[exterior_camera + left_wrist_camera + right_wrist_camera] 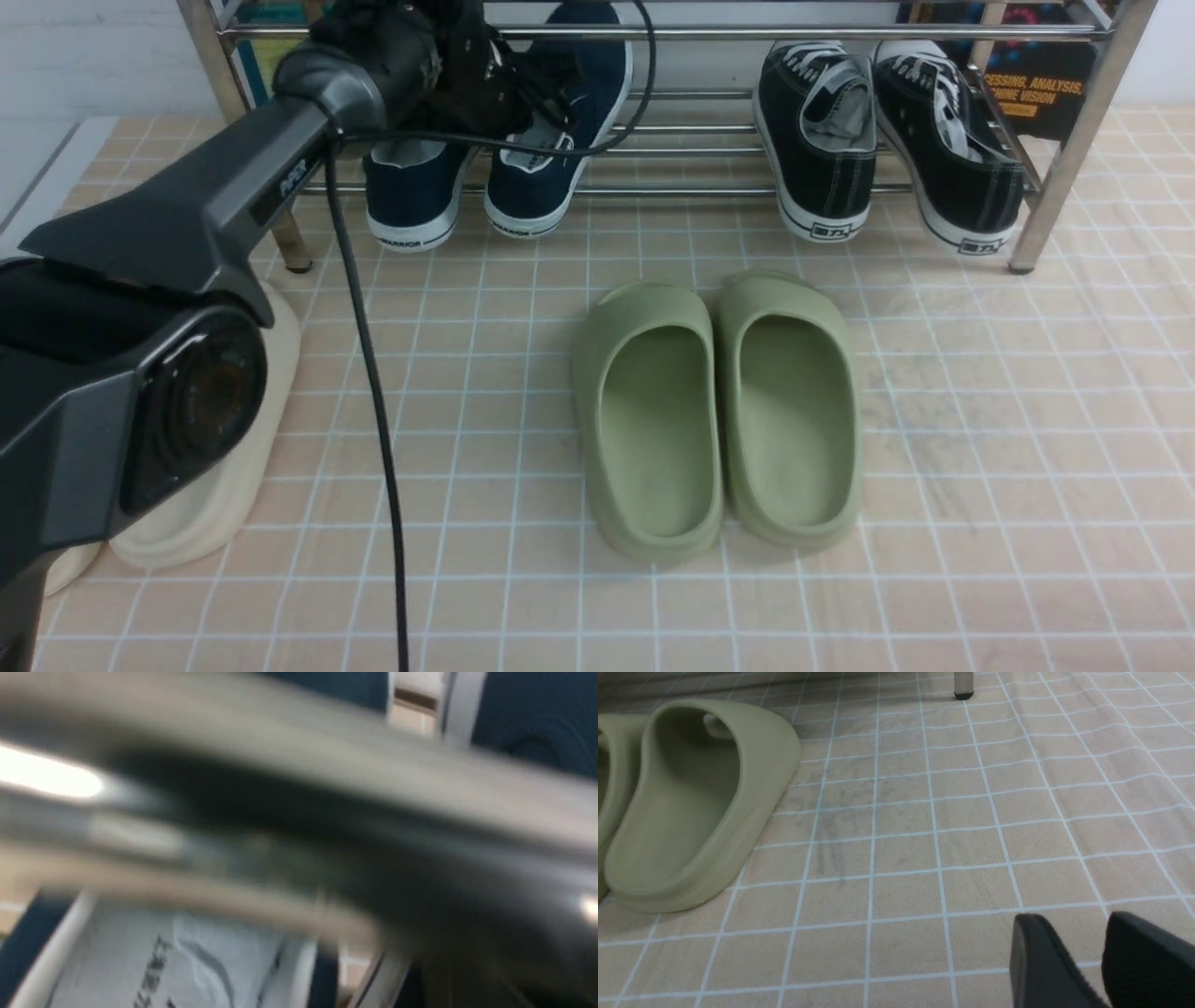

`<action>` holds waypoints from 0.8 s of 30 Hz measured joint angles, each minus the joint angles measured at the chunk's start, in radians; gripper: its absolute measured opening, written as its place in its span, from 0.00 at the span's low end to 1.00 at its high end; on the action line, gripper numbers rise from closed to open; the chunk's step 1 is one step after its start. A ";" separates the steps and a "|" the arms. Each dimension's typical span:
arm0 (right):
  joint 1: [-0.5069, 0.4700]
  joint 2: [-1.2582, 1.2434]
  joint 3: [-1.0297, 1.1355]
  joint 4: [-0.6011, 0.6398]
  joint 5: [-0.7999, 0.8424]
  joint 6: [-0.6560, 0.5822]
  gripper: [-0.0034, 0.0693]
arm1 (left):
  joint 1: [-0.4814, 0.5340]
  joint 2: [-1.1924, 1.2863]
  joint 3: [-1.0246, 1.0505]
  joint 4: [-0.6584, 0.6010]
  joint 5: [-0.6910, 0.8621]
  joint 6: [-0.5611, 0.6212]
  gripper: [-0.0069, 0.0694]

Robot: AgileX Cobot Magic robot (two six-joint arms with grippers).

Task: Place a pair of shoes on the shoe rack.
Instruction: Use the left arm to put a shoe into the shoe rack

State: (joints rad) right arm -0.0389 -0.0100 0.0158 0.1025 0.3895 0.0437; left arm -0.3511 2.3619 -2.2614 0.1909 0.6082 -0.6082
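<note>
Grippers by the shoe rack
Left gripper (481, 79) hangs over the navy pair of shoes (534, 182), jaws hidden, state unclear. Both shoes rest on the shoe rack (709, 191), on its lower bars. Right gripper (1090, 956) gapes empty near the green slippers (691, 807).

Peach tile floor (1027, 523), white grout. White wall (84, 47) at 10 o'clock. Faint grey scuffs (920, 439) at 3 o'clock. Light soft, even.
</note>
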 joint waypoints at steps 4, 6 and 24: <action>0.000 0.000 0.000 0.000 0.000 0.000 0.38 | 0.001 -0.001 -0.006 -0.001 -0.030 0.004 0.48; 0.000 0.000 0.000 0.000 0.000 0.000 0.38 | 0.001 -0.011 -0.006 -0.007 -0.013 0.020 0.58; 0.000 0.000 0.000 0.000 0.000 0.000 0.38 | 0.000 -0.242 0.147 0.068 0.613 0.474 0.11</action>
State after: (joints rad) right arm -0.0389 -0.0100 0.0158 0.1025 0.3895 0.0437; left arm -0.3514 2.1200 -2.1142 0.2588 1.2215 -0.1345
